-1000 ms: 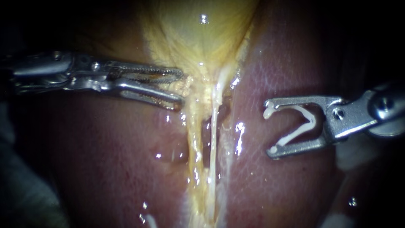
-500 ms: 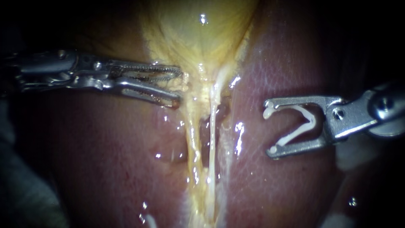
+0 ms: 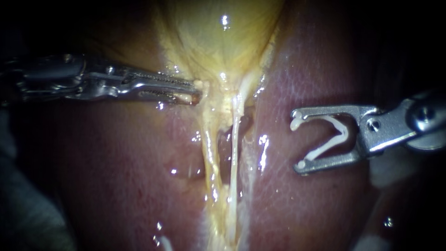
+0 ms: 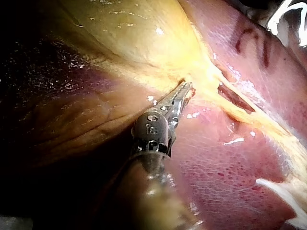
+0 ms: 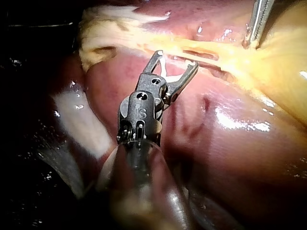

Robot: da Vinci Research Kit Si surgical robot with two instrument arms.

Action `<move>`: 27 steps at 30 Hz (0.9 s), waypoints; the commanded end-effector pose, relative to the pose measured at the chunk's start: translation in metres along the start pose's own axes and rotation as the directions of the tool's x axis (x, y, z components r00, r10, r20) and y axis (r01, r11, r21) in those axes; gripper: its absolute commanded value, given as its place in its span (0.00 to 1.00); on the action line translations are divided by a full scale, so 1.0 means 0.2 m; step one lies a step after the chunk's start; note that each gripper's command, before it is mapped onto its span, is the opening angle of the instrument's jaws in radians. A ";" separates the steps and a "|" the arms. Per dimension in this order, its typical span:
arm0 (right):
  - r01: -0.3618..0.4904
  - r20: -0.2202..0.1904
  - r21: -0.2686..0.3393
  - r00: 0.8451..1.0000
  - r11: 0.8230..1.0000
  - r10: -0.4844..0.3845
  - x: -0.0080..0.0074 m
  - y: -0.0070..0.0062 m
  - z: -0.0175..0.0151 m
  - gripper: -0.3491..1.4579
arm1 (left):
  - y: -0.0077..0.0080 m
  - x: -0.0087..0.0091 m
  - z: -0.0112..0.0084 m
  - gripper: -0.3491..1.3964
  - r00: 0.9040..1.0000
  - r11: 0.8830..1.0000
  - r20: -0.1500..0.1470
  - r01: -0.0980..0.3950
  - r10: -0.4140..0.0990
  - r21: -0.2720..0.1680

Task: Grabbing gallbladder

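endoscope view: only a thin bite of tissue is gripped, so it could tear or slip free if pulled hard. the slender steel left instrument [image 3: 195,90] is laid almost level from the left. its tool is narrowed onto the frayed edge of the glistening yellow gallbladder [image 3: 218,42], at its neck, above a thin pale tube [image 3: 233,153] and the dark red liver [image 3: 116,176]. the steel right instrument [image 3: 296,140] is held well apart, its tool spread wide around a white v-shaped clip [image 3: 341,132] that touches both jaws.

left wrist view: the liver [image 4: 225,177] could be nicked if the tip were driven deeper. the tool is seen clamped at the gallbladder [image 4: 129,33] margin.

right wrist view: the clip [image 5: 164,64] could be knocked loose by brushing tissue. the loaded tool is poised above the liver.
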 end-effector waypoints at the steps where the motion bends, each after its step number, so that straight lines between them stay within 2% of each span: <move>1: 0.000 0.000 0.000 1.000 1.000 0.000 0.000 0.000 0.000 0.47 | 0.001 0.001 -0.001 0.00 1.000 1.000 0.001 0.006 -0.006 -0.001; 9: 0.000 0.000 0.000 1.000 1.000 0.000 0.000 0.000 0.000 0.47 | 0.011 0.006 -0.007 0.00 1.000 1.000 0.003 0.027 -0.027 -0.005; 11: 0.000 0.000 0.000 1.000 1.000 0.000 0.000 0.000 0.000 0.47 | 0.014 0.009 -0.011 0.00 0.998 0.998 0.004 0.055 -0.055 -0.007; 18: 0.000 0.000 0.001 1.000 1.000 0.000 0.000 0.000 -0.001 0.47 | 0.022 0.026 -0.033 0.00 0.997 0.997 0.003 0.075 -0.075 0.002; 21: 0.000 0.000 0.001 1.000 1.000 0.000 0.000 0.000 -0.001 0.47 | 0.023 0.032 -0.042 0.00 0.997 0.996 -0.002 0.083 -0.083 0.011; 27: 0.000 0.000 0.001 1.000 1.000 0.000 0.000 0.000 -0.001 0.47 | 0.020 0.040 -0.058 0.00 0.994 0.994 -0.036 0.105 -0.104 0.022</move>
